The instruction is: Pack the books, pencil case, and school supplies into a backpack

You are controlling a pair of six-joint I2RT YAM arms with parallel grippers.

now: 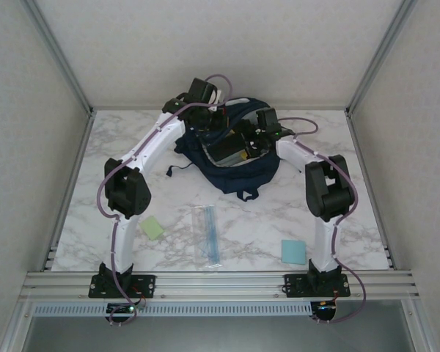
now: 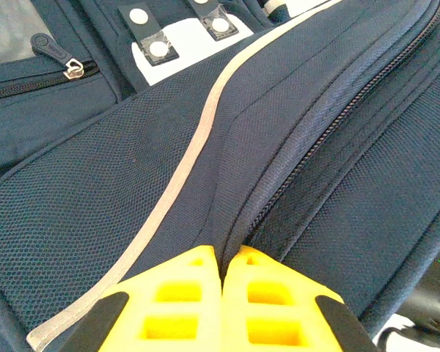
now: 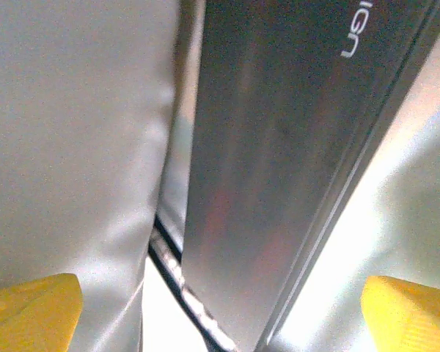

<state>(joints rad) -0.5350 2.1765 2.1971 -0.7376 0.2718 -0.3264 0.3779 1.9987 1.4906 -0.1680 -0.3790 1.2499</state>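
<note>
Left wrist cam: left pincer was pressed shut, pinching the backpack beside its zipper. Right wrist cam: right pincer was spread wide, pencil case between its tips, lettering read "ign".

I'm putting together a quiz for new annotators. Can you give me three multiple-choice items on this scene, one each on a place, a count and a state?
1. Where on the table does the light blue pad lie?
A far left corner; B far edge; C near right, by the right arm.

2. How many small square pads lie on the table?
A one; B two; C four.

3. The right end effector is:
A open, with the pencil case between its fingers; B shut, empty; C shut on a pen.

Answers:
1. C, it lies on the marble beside the right arm's base.
2. B, the blue one plus the pale green pad on the left.
3. A, the yellow fingers stand far apart and clear of the dark case.
</note>
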